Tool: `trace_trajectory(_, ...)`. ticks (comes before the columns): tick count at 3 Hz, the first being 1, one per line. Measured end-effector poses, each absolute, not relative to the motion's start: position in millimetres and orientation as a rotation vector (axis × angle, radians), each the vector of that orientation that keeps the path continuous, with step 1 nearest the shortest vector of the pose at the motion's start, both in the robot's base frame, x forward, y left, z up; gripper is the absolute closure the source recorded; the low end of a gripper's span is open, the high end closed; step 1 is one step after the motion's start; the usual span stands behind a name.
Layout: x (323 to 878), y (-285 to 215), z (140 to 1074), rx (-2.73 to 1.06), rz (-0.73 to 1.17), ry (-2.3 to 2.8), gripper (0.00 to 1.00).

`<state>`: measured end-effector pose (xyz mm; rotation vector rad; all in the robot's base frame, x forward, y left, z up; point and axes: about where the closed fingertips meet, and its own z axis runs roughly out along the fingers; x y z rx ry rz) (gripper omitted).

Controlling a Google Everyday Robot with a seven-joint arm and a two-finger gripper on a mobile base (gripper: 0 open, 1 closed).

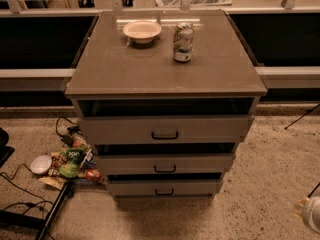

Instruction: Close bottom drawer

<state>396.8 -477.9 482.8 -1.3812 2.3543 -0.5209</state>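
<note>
The bottom drawer [164, 187] is the lowest and narrowest grey-beige front of the cabinet, with a small black handle [164, 192]. A dark gap shows above it, under the middle drawer [165, 164]. The top drawer [165, 130] is the widest. My gripper [311, 213] shows only as a white rounded part at the bottom right edge of the camera view. It is low over the floor, far right of the bottom drawer and apart from it.
On the cabinet top [125, 69] stand a white bowl [142, 30] and a drink can [183, 42]. Snack packets [72, 161], a small white bowl [40, 164], cables and a black stand leg [50, 215] lie on the floor left of the cabinet.
</note>
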Motion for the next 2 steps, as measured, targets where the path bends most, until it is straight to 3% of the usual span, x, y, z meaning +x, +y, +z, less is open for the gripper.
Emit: trace_trajectory(2, 374, -450, 493, -1.325, -0.408, 2.474, 1.0)
